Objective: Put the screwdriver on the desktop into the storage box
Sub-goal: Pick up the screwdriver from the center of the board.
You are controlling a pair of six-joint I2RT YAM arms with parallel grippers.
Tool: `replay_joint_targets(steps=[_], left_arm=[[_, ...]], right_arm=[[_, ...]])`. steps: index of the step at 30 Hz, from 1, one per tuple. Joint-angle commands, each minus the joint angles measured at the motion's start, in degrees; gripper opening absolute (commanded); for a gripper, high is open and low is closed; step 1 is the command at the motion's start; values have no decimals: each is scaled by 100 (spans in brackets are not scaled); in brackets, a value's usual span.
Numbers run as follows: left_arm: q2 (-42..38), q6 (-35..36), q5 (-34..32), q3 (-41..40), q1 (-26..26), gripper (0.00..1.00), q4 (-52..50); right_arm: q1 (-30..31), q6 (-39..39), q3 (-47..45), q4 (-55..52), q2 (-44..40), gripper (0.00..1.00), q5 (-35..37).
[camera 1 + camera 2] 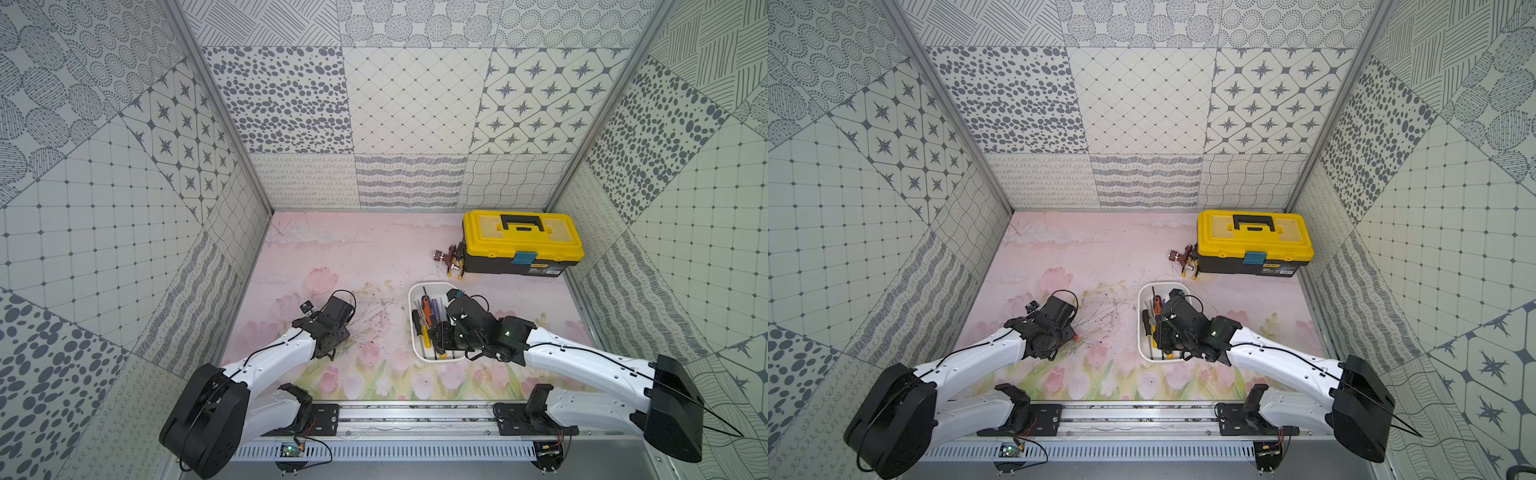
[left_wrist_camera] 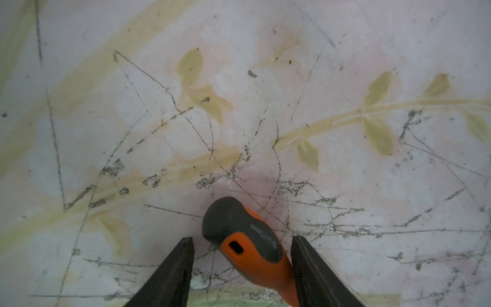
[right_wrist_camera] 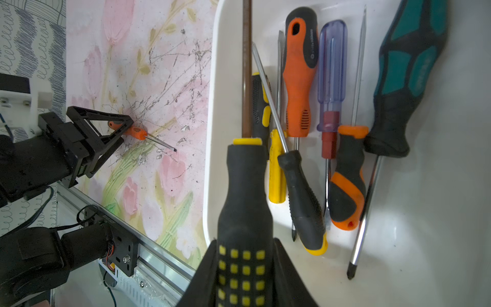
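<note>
Orange screwdriver (image 2: 247, 247) is flat on the desktop (image 2: 265, 79), handle between the left gripper (image 2: 243, 239) jaws, which are apart, one side touching it. Right gripper (image 3: 245, 242) is clamped on a black-yellow screwdriver (image 3: 244, 199) over the box (image 3: 212, 106), more screwdrivers (image 3: 300, 79) just ahead of it.

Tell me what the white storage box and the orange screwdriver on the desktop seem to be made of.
The storage box looks like glossy white plastic: rounded corners, soft reflections. The orange screwdriver has a hard orange plastic handle with a matte grey, probably rubbery, overlay; its shaft looks like bright metal.
</note>
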Motion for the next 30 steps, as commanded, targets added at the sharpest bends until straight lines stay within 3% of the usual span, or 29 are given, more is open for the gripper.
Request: replay_joint_targets(steps=[1,11,17,22,30], left_arm=[[-23,-263,376,42,-16,64,-523],[34,-318,475,120,-157,62,-480],[273,-261,506,192,-159,55,-412],[223,-226,538,184,-165,40,-372],[169,-214,625,192,-161,3,-313]], right_arm=[[-5,17,171,161,-21,0,4],[-7,-22,209,164,-17,0,-18],[-24,-31,222,125,-34,0,4],[-49,-5,234,115,-29,0,14],[-60,30,316,120,118,0,-9]])
